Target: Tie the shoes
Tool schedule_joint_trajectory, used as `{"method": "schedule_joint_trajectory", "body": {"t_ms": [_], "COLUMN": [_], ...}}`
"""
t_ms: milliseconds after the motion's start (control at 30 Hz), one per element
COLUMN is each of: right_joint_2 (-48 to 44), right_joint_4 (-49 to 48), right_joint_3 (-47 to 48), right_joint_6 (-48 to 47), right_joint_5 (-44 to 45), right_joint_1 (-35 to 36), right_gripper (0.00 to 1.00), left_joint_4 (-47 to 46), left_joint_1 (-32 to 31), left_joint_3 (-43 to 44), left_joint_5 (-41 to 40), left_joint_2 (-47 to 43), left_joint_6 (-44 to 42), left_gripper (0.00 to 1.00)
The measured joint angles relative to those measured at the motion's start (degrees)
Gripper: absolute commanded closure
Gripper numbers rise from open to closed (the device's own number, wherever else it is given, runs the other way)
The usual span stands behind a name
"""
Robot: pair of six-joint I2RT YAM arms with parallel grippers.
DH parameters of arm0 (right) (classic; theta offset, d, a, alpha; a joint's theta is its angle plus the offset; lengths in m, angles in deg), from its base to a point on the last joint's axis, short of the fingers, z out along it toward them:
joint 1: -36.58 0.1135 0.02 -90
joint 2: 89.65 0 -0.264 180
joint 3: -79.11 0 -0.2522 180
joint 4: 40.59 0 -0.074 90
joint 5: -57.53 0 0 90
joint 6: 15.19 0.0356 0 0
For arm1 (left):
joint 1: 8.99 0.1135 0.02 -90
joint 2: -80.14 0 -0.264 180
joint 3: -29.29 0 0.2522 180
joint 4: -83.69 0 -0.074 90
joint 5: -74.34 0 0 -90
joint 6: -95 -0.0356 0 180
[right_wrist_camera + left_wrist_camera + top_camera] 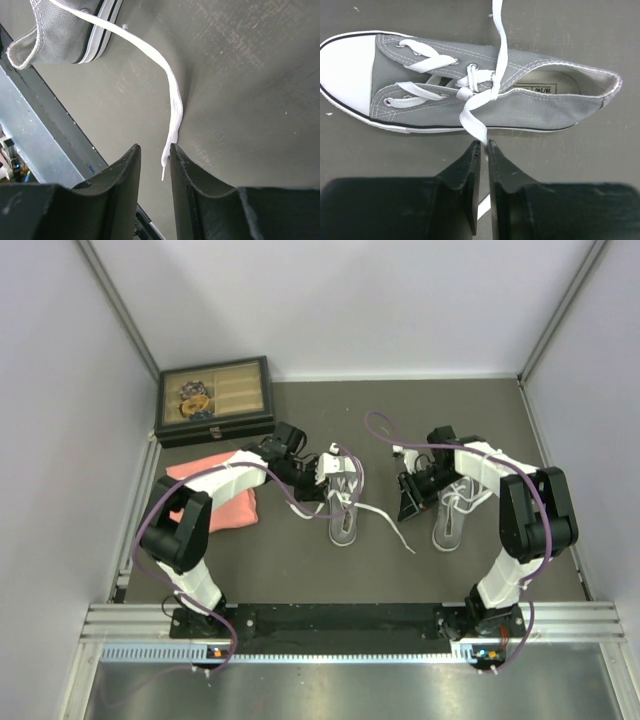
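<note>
**STATION STATUS: LACE HANDLING AT THE LEFT SHOE**

**Top external view.** The left shoe (343,525) is laid on the table with its heel toward the arm bases. The right shoe (450,525) is placed parallel to it, well apart on the right arm's side. The left gripper (322,488) is positioned over the left shoe's lacing; the right gripper (410,505) is located between the two shoes. A white lace (385,520) is trailed from the left shoe toward the right shoe. A pink cloth (225,502) and a dark box (213,400) are found beyond the left shoe, on its far-left side.

**Left wrist view.** The left shoe (540,105) is seen side-on, with a crossing formed at the top of the lacing. One lace (477,125) is led off the shoe's sole edge and is pinched by the left gripper (484,146), whose jaws are pressed nearly together.

**Right wrist view.** The left shoe (50,35) is seen by its heel only. Its lace (172,95) is run to the right gripper (155,152). The jaws are held partly spread, the lace tip in the gap; contact cannot be told.
</note>
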Motion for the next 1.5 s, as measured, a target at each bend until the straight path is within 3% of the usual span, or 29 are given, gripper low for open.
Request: {"method": "schedule_joint_trajectory", "body": {"t_ms": [100,667,1233,1500], "right_joint_2": [0.0,0.0,0.0,0.0], "right_joint_4": [0.0,-1.0,-1.1,0.9], "right_joint_3": [0.0,-3.2,-4.0,-3.8], "right_joint_6": [0.0,0.7,6.3,10.5], "right_joint_5": [0.1,3.3,17.4,20.2], "right_joint_1": [0.0,0.8,8.3,9.5], "right_gripper": [0.70,0.70,0.68,0.62], "left_joint_4": [0.2,-6.6,-10.3,-11.1], "left_joint_1": [0.0,-3.4,-4.2,-4.3], "left_joint_3": [0.0,2.8,0.0,-0.6], "left_joint_5": [0.5,4.9,5.0,5.0], "left_joint_2": [0.0,0.0,-0.6,-0.9], "left_joint_6": [-0.1,5.5,7.3,7.3], "left_gripper": [1.00,1.00,1.00,1.00]}}
